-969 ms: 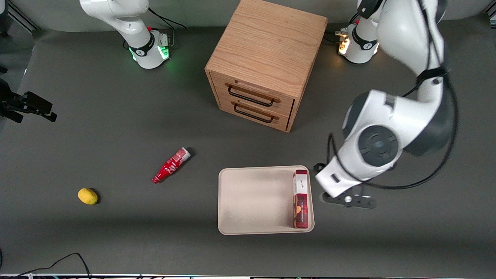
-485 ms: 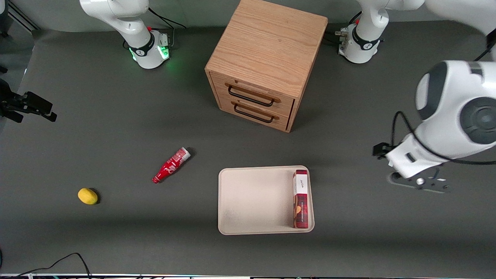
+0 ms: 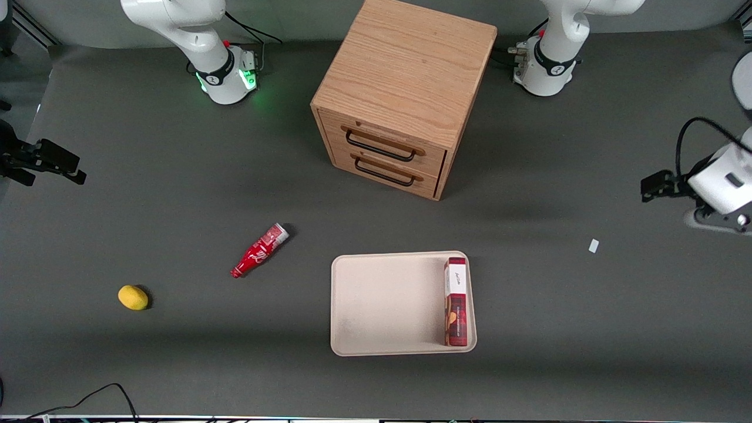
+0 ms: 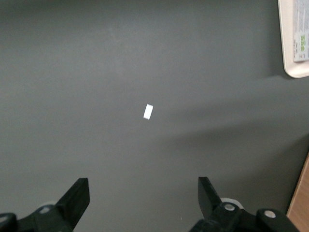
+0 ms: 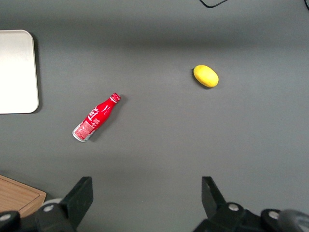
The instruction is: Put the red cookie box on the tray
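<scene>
Raised above the bare table at the working arm's end, the gripper [image 4: 143, 200] hangs with its two fingers spread wide and nothing between them. In the front view the gripper [image 3: 719, 220] shows at the edge of the picture, well apart from the tray [image 3: 382, 305].

Below the gripper, a small white scrap [image 4: 148, 111] lies on the dark table [image 3: 176, 176]; in the front view this scrap [image 3: 594, 245] sits between the gripper and the tray.

The red cookie box [image 3: 456, 301] lies flat in the tray, along the tray's rim on the side toward the working arm, its white end panel pointing away from the front camera. It is released and far from the gripper. The wrist view catches only a corner of the tray [image 4: 295, 43].

A wooden drawer cabinet [image 3: 402, 94] stands farther from the front camera than the tray. Toward the parked arm's end lie a red soda bottle [image 3: 259, 251] and a yellow lemon [image 3: 133, 297].
</scene>
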